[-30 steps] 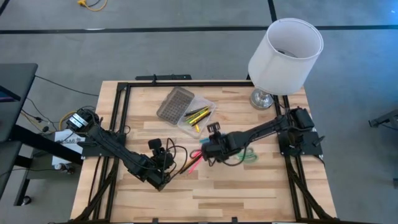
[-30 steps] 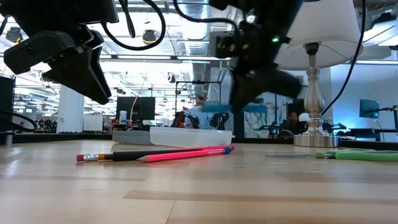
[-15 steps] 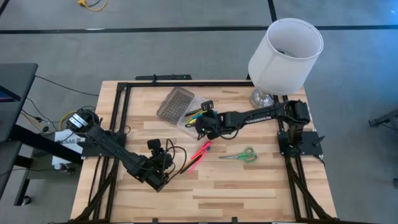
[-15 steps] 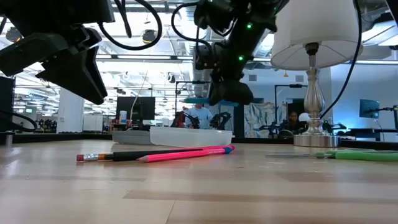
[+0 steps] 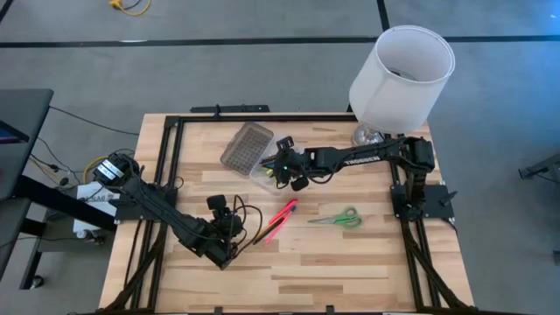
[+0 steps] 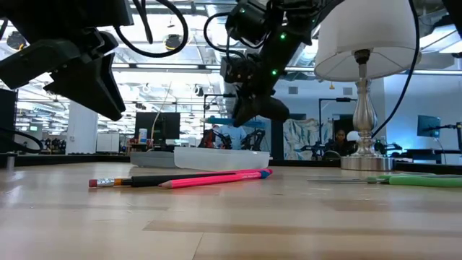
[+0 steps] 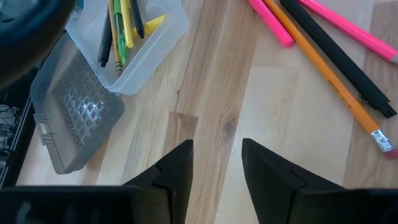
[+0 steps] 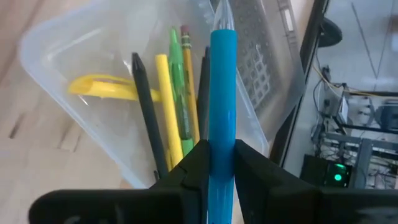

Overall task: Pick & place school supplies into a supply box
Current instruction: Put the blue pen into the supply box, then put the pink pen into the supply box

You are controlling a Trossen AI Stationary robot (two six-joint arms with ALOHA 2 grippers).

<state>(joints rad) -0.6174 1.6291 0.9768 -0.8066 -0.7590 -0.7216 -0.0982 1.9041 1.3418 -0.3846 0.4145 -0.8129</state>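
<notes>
Nearest the front edge of the pale wooden table [image 5: 350, 262], on its left side, the left gripper [image 5: 220, 255] hangs just above the boards with its 2 dark fingers [image 7: 174, 171] apart and nothing between them.

Just right of it, near the middle of the table, 4 long thin supplies lie loose side by side, angled from near-left to far-right: 2 bright pink pens [image 5: 280, 214], a yellow pencil with a pink eraser [image 7: 336, 78] and a slim black pen [image 7: 342, 59]. From table height the eraser end [image 6: 101, 182] points left and the pink pens reach right. Further right, well apart from these, small green-handled scissors [image 5: 335, 218] lie flat on the wood.

Beyond the pens, toward the far middle of the table, stands the clear plastic supply box [image 5: 259, 175], open, with its grey grid-textured lid [image 5: 246, 146] folded back flat on its far-left side. Inside the tray lie a green marker [image 8: 180, 93], yellow pencils [image 8: 166, 106], dark pens [image 8: 146, 106] and a yellow flat piece [image 8: 102, 88].

Directly over the tray hovers the right gripper [image 5: 287, 166], reaching in from the right. Its 2 fingers [image 8: 193, 165] are clamped on a sky-blue marker with a clear tip [image 8: 222, 93], held lengthwise above the box.

Farthest back, at the right far corner, stands a table lamp with a white drum shade [image 5: 401, 77] and a silver base [image 6: 363, 155].
</notes>
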